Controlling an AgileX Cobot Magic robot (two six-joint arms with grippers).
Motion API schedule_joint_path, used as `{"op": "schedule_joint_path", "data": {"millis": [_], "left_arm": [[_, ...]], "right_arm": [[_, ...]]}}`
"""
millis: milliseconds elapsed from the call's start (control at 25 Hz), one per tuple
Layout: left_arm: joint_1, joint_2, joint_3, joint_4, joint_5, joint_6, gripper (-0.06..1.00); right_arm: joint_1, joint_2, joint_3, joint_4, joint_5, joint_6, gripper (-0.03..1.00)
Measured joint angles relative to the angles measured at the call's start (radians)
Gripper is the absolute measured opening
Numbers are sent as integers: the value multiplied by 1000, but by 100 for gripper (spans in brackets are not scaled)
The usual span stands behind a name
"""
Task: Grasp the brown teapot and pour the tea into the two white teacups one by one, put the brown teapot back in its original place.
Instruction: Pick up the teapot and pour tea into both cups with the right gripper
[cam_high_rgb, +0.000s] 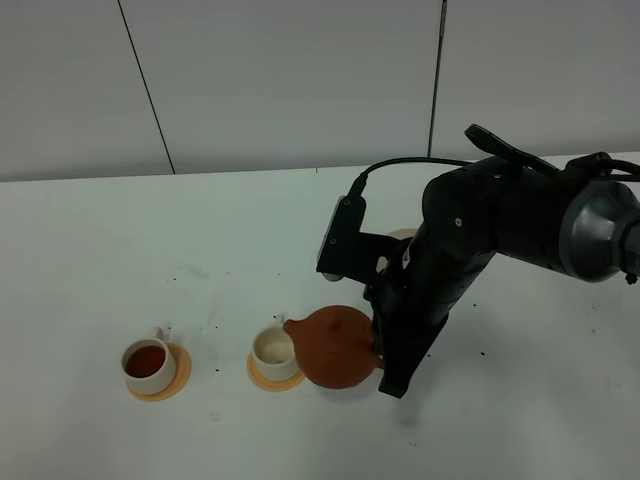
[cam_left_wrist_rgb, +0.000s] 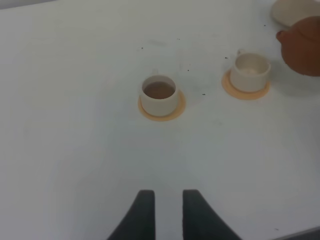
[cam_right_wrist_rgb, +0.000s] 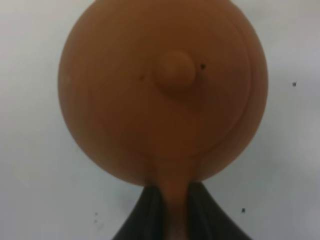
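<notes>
Clamping the brown teapot (cam_high_rgb: 335, 347) by its handle, right gripper (cam_right_wrist_rgb: 175, 194) holds spout (cam_high_rgb: 292, 323) pointing left at empty teacup (cam_high_rgb: 272, 350); left gripper (cam_left_wrist_rgb: 167, 197) parted.

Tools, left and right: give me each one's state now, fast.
Left tool: narrowly open, holding nothing.
Right tool: closed on the brown teapot, by its handle.

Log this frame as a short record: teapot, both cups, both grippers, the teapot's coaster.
teapot: brown teapot off its coaster, spout at the second cup's rim, no stream visible
right gripper: shut on the teapot's handle
left gripper: jaws slightly apart, holding nothing
filled teacup: dark tea inside, on an orange coaster
second teacup: looks empty, on an orange coaster
beige coaster: bare, behind the teapot
</notes>
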Motion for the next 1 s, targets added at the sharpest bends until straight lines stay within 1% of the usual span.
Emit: {"op": "schedule_joint_path", "data": {"millis": [280,520,680,1000], "left_arm": [[0,0,0,0,0,0,21],[0,0,0,0,0,0,21],[0,0,0,0,0,0,21],[0,0,0,0,0,0,21]], "right_arm": [[0,0,21,-13,-55,0,10],[1,0,59,-24,-65,6,10],[18,0,59,-47,-78,26,10],[29,0,59,-53,-91,30,10]]}}
